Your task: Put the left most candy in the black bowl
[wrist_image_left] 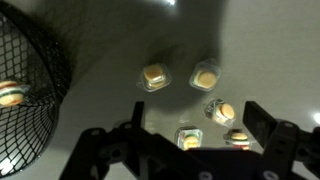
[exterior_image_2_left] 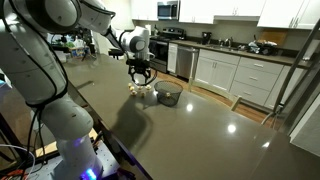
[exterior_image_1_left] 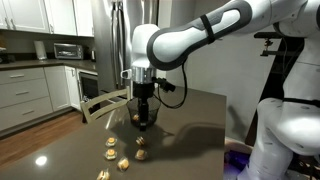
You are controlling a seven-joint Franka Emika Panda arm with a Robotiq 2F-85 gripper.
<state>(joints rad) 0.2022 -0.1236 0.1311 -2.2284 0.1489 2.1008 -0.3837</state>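
Observation:
Several small gold-tan wrapped candies point(wrist_image_left: 153, 76) lie loose on the dark table; they also show in both exterior views point(exterior_image_1_left: 140, 143) point(exterior_image_2_left: 140, 90). The candy point(exterior_image_1_left: 102, 175) furthest left in an exterior view lies out on the tabletop. The black bowl point(wrist_image_left: 25, 60), a mesh one, fills the left of the wrist view and holds one candy point(wrist_image_left: 10, 95). It shows in both exterior views point(exterior_image_1_left: 148, 121) point(exterior_image_2_left: 168, 95). My gripper point(wrist_image_left: 197, 118) hangs open above the candies, beside the bowl, with nothing between its fingers point(wrist_image_left: 258, 120).
The dark table point(exterior_image_1_left: 190, 120) is glossy and ends near a kitchen floor. White cabinets point(exterior_image_1_left: 25, 95) and an oven point(exterior_image_1_left: 88, 88) stand behind it. The robot's white base point(exterior_image_1_left: 285, 140) is at the table's side.

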